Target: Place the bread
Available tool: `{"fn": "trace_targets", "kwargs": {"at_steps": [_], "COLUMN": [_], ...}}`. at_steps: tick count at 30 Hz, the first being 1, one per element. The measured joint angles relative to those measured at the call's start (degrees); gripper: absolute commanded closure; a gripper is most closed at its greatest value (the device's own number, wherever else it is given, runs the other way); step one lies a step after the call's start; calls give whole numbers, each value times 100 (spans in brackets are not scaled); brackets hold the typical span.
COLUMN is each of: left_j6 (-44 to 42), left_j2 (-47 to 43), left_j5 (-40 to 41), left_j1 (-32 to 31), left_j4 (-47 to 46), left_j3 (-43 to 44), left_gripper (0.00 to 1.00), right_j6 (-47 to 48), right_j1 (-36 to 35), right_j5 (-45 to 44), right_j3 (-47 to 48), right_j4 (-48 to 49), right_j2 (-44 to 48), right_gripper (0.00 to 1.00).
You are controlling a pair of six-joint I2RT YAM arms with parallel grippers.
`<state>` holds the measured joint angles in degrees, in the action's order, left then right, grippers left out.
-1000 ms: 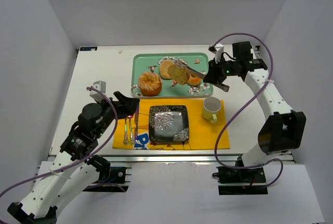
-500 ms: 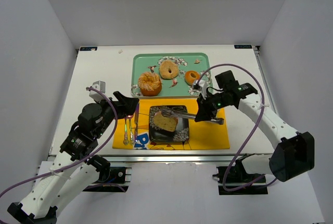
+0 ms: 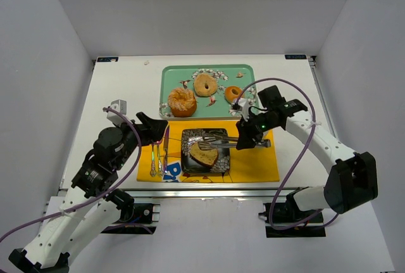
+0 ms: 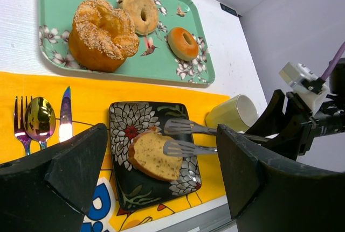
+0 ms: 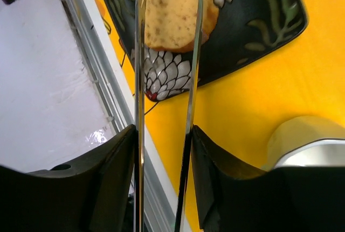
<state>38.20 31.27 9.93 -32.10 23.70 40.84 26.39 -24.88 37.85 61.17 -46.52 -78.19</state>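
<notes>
OK, bread slice point(image 3: 204, 154) lies flat on the black floral plate point(image 3: 190, 137), with the tips of the tongs point(image 3: 220, 139) spread over it. Right gripper point(image 3: 244, 137) is clamped on the tong handles; left gripper point(image 3: 158, 127) gapes empty. The slice looks light, soft and crumbly, so pinch gently across the crust edges.

**White Walls Close In Around a White Desk**

A white desk point(image 3: 120, 86) stands inside plain, pale grey walls: a back wall point(image 3: 202, 7), a left wall point(image 3: 38, 83) and a right wall point(image 3: 370, 57). An aluminium rail point(image 3: 253, 190) runs along the desk's near edge. Soft, even light fills the space.
</notes>
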Motion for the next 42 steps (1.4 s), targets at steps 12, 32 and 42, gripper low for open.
{"fn": "trace_targets", "kwargs": {"at_steps": [12,32,42], "left_j6": [-2,52,66], "left_j2": [-70,-4,396], "left_j5": [59,142,142], "left_j1": [0,0,0], "left_j4": [166,140,107], "left_j3": [13,61,109], "left_gripper": [9,9,9], "right_j6": [-350,-1674,-1698], "right_j1": [409,1213,1248], "right_j5": [-57,-717,-463], "right_j3": [1451,4745,4745], "right_j4": [481,1410,1412], "right_j2": [-533,-4332,-4454], "right_gripper": [57,48,42]}}
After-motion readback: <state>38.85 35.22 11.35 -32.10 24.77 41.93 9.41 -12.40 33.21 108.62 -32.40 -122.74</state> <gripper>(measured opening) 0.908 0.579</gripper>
